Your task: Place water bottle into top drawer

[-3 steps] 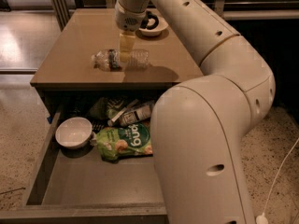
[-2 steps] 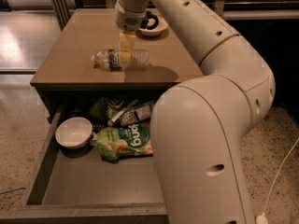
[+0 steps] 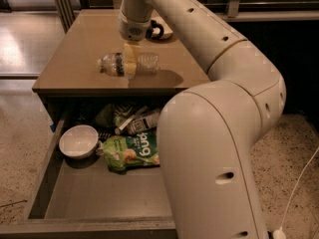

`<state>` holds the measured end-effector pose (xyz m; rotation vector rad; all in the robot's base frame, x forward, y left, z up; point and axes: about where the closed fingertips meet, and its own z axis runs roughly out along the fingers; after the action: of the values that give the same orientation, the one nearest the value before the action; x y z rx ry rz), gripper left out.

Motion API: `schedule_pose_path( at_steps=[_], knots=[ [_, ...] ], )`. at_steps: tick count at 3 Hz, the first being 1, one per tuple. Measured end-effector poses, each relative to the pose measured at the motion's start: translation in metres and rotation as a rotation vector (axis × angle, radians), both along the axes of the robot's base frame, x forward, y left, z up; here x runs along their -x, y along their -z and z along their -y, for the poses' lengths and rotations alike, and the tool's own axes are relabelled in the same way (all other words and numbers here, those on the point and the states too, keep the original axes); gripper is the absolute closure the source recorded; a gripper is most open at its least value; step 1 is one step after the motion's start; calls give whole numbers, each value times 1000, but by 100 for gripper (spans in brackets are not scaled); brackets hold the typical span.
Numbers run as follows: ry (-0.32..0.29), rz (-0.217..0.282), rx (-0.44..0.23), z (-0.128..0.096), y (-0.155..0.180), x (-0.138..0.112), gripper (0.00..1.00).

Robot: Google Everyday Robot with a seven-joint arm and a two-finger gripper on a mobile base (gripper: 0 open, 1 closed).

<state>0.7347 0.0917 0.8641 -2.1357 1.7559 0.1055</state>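
The water bottle, clear and crinkled with a dark label band, lies on its side on the tan table, neck to the left. My gripper reaches down from above and sits right at the bottle's middle, with its yellow tip in front of the bottle. The top drawer is pulled open below the table's front edge, and its front half is bare grey bottom. My large white arm covers the drawer's right side.
In the drawer's back part lie a white bowl, a green snack bag, a bottle with a white-and-black label and a dark bag. A dish stands at the table's back. A cable runs over the floor at right.
My gripper has come down and slightly left onto the bottle's middle. The bottle and the drawer's contents have not moved.
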Motion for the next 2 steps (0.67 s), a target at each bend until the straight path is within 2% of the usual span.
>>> schedule_pose_path(
  at_steps=[2],
  knots=[
    [-12, -41, 8, 0, 26, 11, 0]
  ],
)
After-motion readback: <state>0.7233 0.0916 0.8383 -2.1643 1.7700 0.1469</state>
